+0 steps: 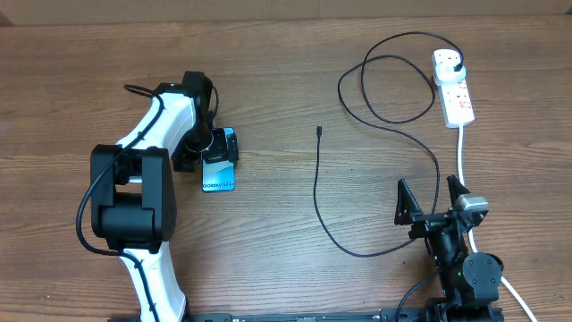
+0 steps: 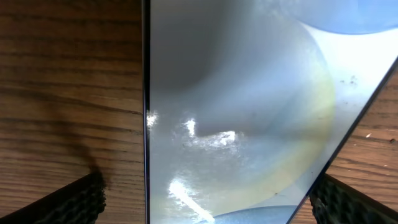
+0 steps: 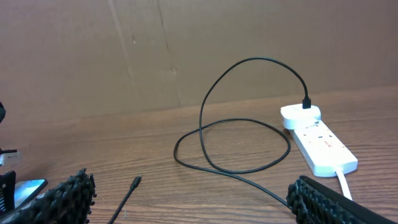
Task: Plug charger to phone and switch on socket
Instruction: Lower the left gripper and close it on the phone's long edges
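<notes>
at left-centre of the overhead view the left claw (image 2: 212,202) hangs spread over the phone (image 1: 219,172), which lies screen up on the counter (image 1: 268,268); closing skewed could skid it. the right claw (image 1: 427,184), spread and empty, sits lower right. the charger (image 1: 316,192) is thin, black and looped, its tip (image 1: 320,131) mid-counter, its plug in the white socket (image 1: 454,89) upper right; tugging might drag that.

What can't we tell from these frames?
- socket switches: on or off unreadable; too small overhead, too distant in right wrist view.
- phone port: upper end under the left tool overhead; left wrist view too close, glare.
- charger tip: connector type too small in both views.
</notes>
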